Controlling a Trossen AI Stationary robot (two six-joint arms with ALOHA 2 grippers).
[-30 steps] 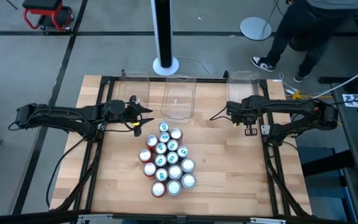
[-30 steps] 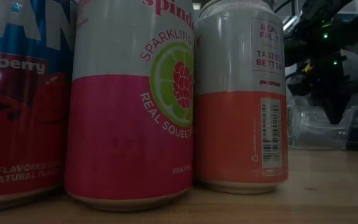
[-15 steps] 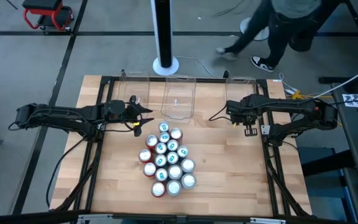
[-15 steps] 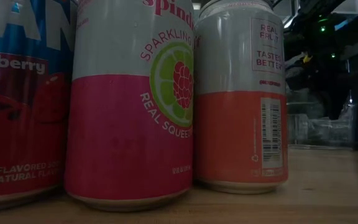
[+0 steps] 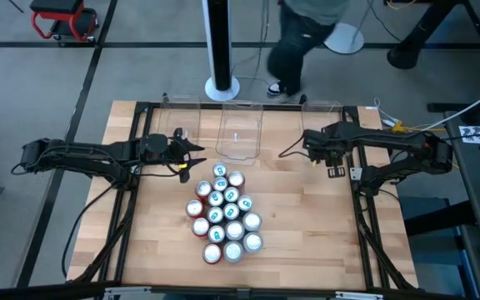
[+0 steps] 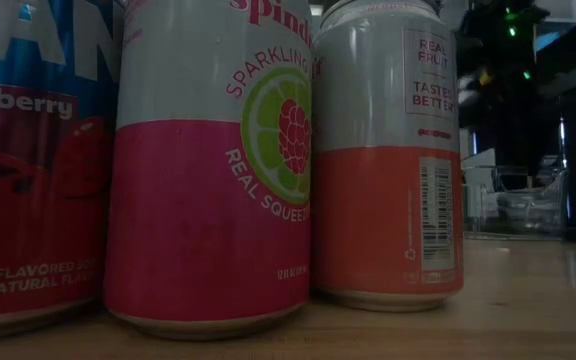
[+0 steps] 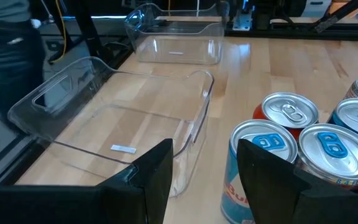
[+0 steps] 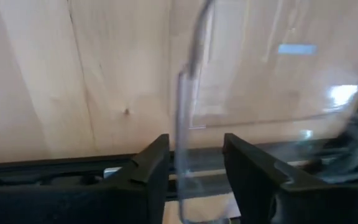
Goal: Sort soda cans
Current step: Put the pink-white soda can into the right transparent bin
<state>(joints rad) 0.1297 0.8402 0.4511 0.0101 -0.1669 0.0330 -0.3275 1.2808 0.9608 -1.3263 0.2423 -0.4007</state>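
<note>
We see the soda cans (image 5: 223, 214) all bunched upright in one tight cluster mid-desk (image 5: 307, 242), none sorted yet by our read. Three clear bins sit along the far edge: left bin (image 5: 182, 117), middle bin (image 5: 239, 131), right bin (image 5: 323, 117). All look empty from above.

Left pincer (image 5: 192, 157) hovers just beside the far-left end of the cluster, fingers partly apart, holding nothing. In its wrist view the nearest blue can (image 7: 263, 168) sits right ahead of the gap, a red can (image 7: 288, 112) behind it, and the middle bin's wall close alongside.

Right pincer (image 5: 288, 152) is at the right bin's near-right corner, well apart from the cans. Its wrist view shows the bin's thin clear wall (image 8: 187, 118) running between the two fingers; gap is narrow, fingers do not look clamped on it, nothing held.

Risks, our judgement:
- The right pincer closing or lifting here could snag the bin wall and drag or tip the bin.
- Cans touch each other, so a left finger pushing in may knock neighbours over or shove the cluster.
- Left pincer swinging could clip the left bin's rim.

A person (image 5: 302, 33) is walking past beyond the desk's far side.
</note>
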